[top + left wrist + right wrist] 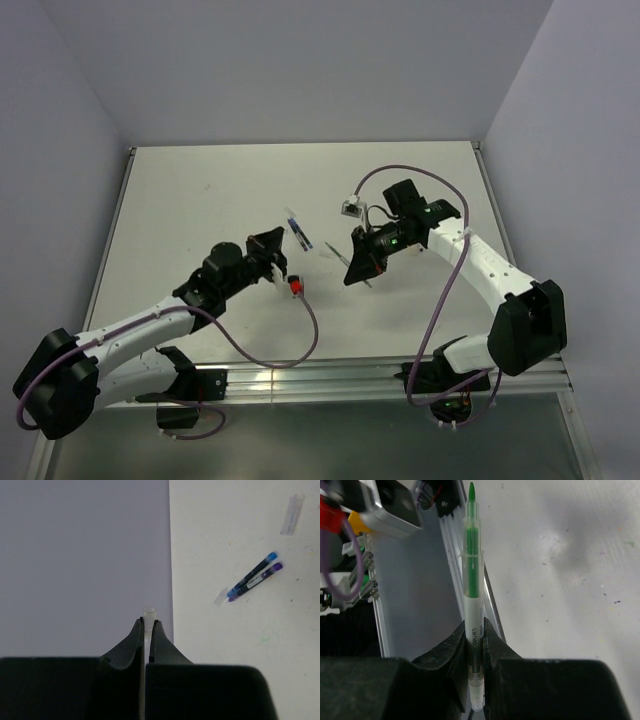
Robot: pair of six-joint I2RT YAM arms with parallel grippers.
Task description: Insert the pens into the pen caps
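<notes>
My left gripper (148,622) is shut on a pale translucent pen cap (149,613), whose open end sticks out past the fingertips. My right gripper (475,625) is shut on a green pen (472,575) with a whitish barrel; its bare green tip (471,490) points away from the fingers. In the top view the left gripper (270,241) and the right gripper (355,270) hang over the middle of the table, a short gap apart. Two more pens, one blue (253,574) and one purple (258,579), lie side by side on the table (200,190).
A strip of clear tape lies on the table beyond the two pens. The metal rail along the table's near edge (457,545) shows behind the green pen in the right wrist view. Purple cables (310,335) loop from both arms. Walls close in the table on three sides.
</notes>
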